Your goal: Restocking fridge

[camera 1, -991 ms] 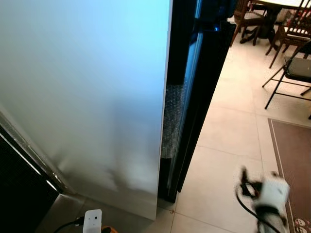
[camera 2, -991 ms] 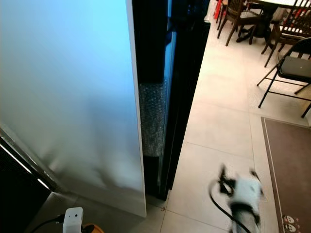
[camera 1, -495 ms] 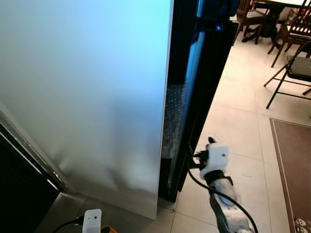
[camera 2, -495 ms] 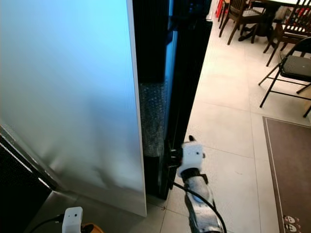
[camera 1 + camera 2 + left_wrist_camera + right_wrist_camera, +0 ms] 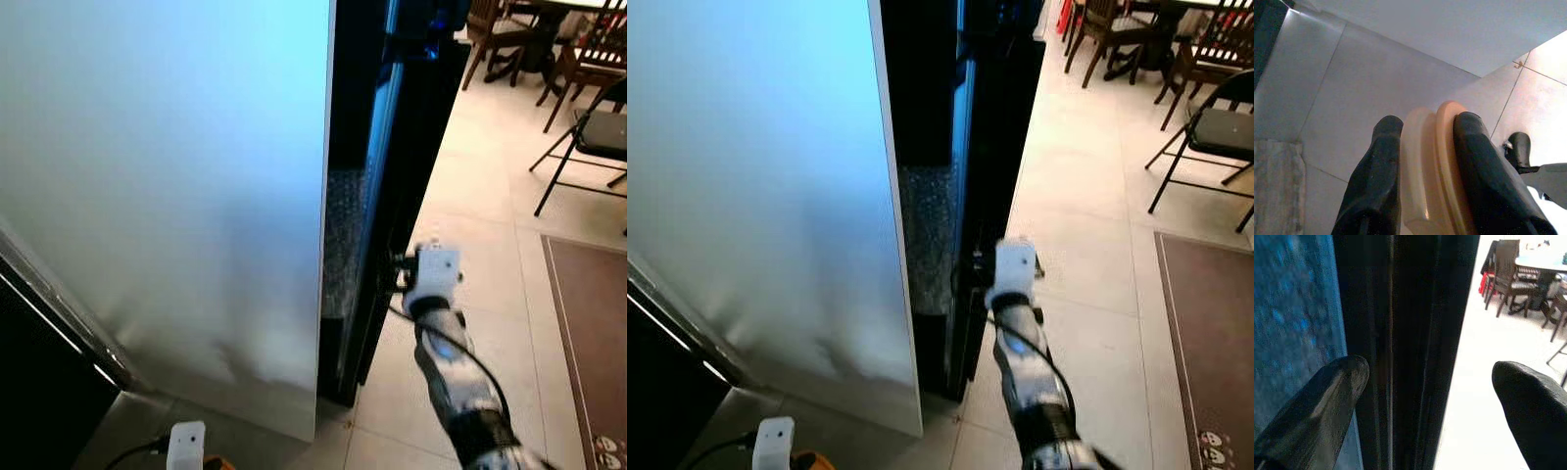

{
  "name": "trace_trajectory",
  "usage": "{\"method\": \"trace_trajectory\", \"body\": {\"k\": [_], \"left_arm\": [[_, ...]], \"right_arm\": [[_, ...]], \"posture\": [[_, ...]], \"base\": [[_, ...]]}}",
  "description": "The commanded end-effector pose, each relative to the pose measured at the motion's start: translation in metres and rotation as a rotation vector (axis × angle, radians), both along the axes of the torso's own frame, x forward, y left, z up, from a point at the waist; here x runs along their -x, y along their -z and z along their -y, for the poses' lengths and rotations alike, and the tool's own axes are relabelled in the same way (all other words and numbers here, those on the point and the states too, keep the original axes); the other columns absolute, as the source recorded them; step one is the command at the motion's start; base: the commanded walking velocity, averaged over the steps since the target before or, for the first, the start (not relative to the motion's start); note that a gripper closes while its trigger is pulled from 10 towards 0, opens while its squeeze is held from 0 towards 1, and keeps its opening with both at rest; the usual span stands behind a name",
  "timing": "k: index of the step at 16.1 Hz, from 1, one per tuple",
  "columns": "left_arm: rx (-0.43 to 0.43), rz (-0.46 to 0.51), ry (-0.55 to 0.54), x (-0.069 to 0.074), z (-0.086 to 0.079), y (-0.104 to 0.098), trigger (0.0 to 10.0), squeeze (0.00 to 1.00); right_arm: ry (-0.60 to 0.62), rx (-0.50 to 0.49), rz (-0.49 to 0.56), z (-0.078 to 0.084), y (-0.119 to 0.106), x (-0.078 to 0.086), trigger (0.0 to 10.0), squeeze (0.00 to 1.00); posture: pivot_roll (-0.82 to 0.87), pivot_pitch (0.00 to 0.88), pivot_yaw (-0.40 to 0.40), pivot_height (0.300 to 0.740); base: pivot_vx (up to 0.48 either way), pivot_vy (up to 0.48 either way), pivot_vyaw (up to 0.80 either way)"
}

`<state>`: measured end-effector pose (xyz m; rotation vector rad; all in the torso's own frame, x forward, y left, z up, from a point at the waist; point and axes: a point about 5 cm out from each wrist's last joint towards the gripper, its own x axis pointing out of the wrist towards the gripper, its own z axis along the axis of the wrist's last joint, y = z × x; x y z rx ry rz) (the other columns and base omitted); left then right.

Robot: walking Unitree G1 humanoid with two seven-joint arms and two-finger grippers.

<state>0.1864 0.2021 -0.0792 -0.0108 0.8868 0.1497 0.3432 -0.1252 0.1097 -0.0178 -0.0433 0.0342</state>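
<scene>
Nearest to us, low at our left side, our left gripper [image 5: 1422, 181] hangs idle with its two black fingers [image 5: 1378, 171] clamped on a pale peach-coloured item [image 5: 1432, 166], flat and rounded at its edge; we cannot tell what it is. We take it for the thing to be stocked, carried over the tiled floor [image 5: 1327, 93].

Further out, our right arm reaches forward and up, wrist raised, and our right gripper [image 5: 1430, 396] stands spread wide and empty, one finger on each side of the black fridge door [image 5: 1415, 333] edge. In the head view the gripper [image 5: 407, 269] sits at that dark edge, just beside the narrow gap where a bubble-textured panel [image 5: 338, 235] shows, next to the broad pale side of the fridge [image 5: 167, 176].

We judge the step in hand to be opening the fridge. The next move calls for closing on the door edge and drawing it outward.

Beyond lie the dining chairs [image 5: 588, 59] and a rug [image 5: 593, 333], well apart.
</scene>
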Motion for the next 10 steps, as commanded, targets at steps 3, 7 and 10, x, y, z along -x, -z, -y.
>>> {"method": "trace_trajectory", "body": {"k": [3, 7, 10], "left_arm": [[-0.008, -0.05, 0.008, 0.011, -0.002, 0.005, 10.0, 0.0], [-0.005, -0.048, 0.007, 0.01, -0.002, 0.005, 10.0, 0.0], [-0.005, -0.047, 0.008, 0.01, -0.001, 0.005, 10.0, 0.0]], "right_arm": [[-0.013, -0.014, 0.011, -0.001, -0.008, -0.009, 10.0, 1.0], [-0.045, -0.011, 0.004, -0.003, -0.011, -0.017, 10.0, 0.0], [-0.073, -0.003, 0.015, -0.007, -0.018, -0.023, 10.0, 0.0]], "posture": [[-0.05, 0.0, 0.021, 0.74], [-0.04, 0.0, 0.026, 0.74], [-0.04, 0.0, 0.025, 0.74]], "base": [[0.0, 0.0, 0.0], [0.0, 0.0, 0.0], [0.0, 0.0, 0.0]]}}
